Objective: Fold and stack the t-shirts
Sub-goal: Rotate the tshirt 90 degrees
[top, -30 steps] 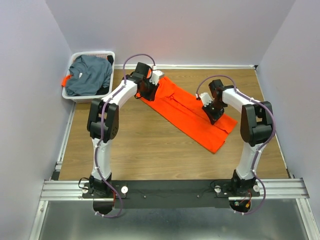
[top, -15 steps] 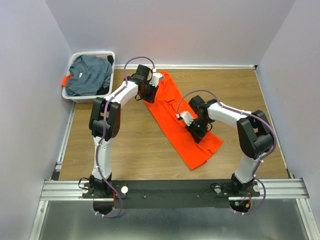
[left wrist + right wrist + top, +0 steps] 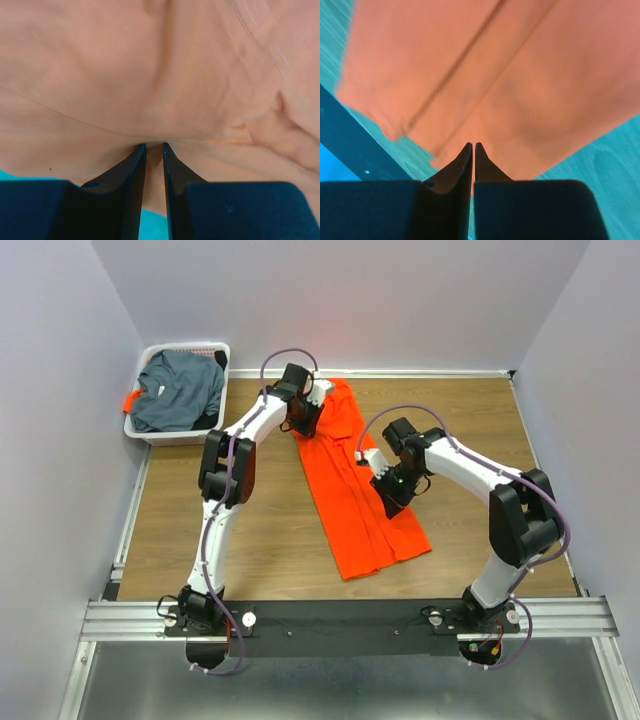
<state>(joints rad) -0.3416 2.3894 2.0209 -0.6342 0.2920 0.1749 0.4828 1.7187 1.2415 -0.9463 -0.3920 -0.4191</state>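
Left wrist, right wrist: L pincer (image 3: 154, 146) nipped near-shut on orange t-shirt (image 3: 150, 75) & R pincer shut, empty, above it

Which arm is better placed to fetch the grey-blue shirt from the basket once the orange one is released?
Left, probably. The left gripper pinches the orange t-shirt at its far end, near the basket holding the grey-blue t-shirt; the right gripper is shut and empty above it, farther away.

Open tabletop (image 3: 270, 530) left and right of the orange t-shirt (image 3: 360, 530); white basket (image 3: 188, 346) against the far-left wall.
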